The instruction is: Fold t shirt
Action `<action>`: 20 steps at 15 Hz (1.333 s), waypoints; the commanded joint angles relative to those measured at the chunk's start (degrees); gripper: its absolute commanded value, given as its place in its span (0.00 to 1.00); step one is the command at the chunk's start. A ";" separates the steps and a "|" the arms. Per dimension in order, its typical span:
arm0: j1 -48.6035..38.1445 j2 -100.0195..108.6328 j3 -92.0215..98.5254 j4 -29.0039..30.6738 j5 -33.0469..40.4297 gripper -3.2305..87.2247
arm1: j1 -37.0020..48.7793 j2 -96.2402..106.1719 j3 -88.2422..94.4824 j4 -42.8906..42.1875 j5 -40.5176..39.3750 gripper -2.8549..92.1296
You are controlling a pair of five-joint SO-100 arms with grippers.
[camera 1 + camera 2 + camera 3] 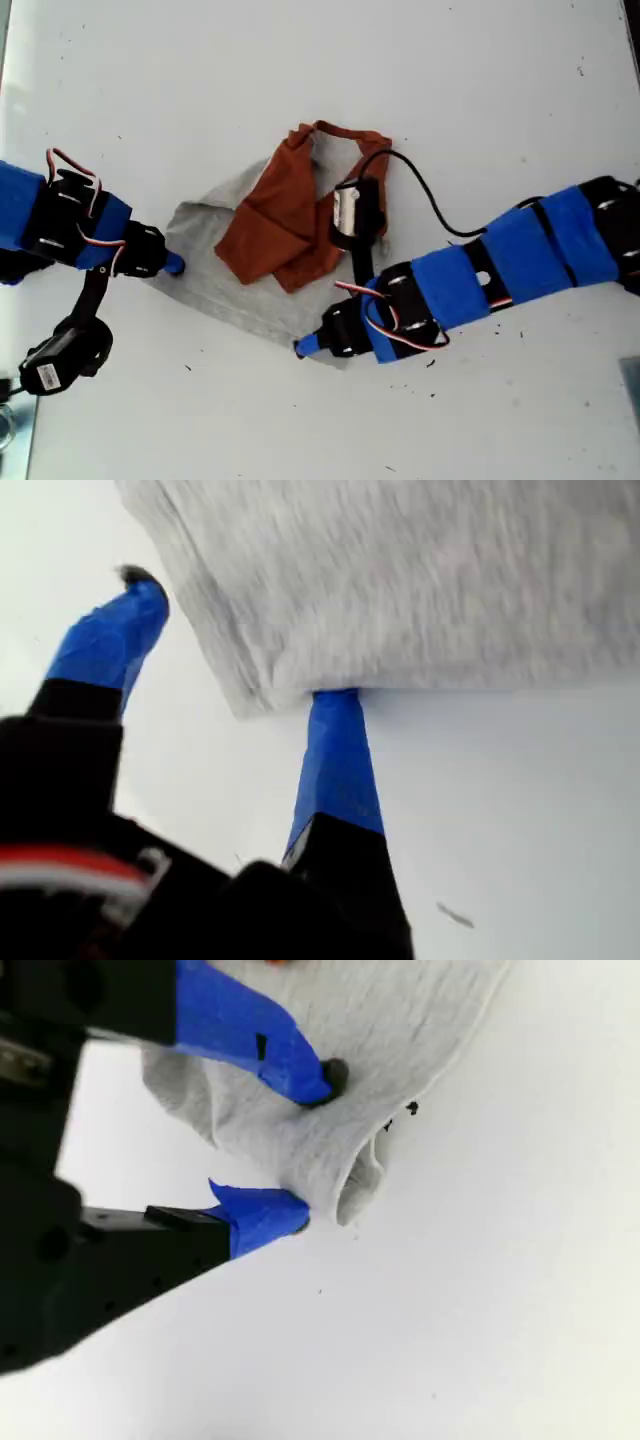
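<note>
Your first hand [235, 645] straddles the t shirt [250, 290] hem corner, open; your second hand [315, 1150] pinches another grey corner, ready to lift the hem together.

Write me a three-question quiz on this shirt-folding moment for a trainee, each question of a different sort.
1. True or false: the small soft-cloth t shirt, heather-grey with rust-orange sleeves, lies spread flat on the white table.
2. Which cloth meets my first gripper in the first wrist view? A: grey cloth. B: rust-orange cloth. C: no cloth.
3. Fill in: my first gripper's jaws stand ____ (open or shut).

Key: 1 false, the orange sleeves are bunched over the grey body. 2 A. 3 open.
</note>
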 commanded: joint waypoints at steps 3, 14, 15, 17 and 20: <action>-1.49 -0.53 -2.81 -3.16 -0.26 0.03 | 3.34 -4.83 0.53 -3.69 -2.37 0.07; 10.02 -23.91 -36.56 -12.04 -4.22 0.03 | 0.53 50.19 50.63 -2.02 1.23 0.06; 10.20 -24.79 -39.46 -12.04 -4.22 0.03 | 0.88 54.23 53.09 -2.02 0.97 0.06; 8.53 -21.97 -40.61 -10.02 -3.43 0.03 | 2.55 55.46 52.56 -2.02 -1.67 0.06; 3.69 -13.97 -40.17 -6.15 1.05 0.03 | 8.44 58.18 50.19 -4.48 -7.47 0.06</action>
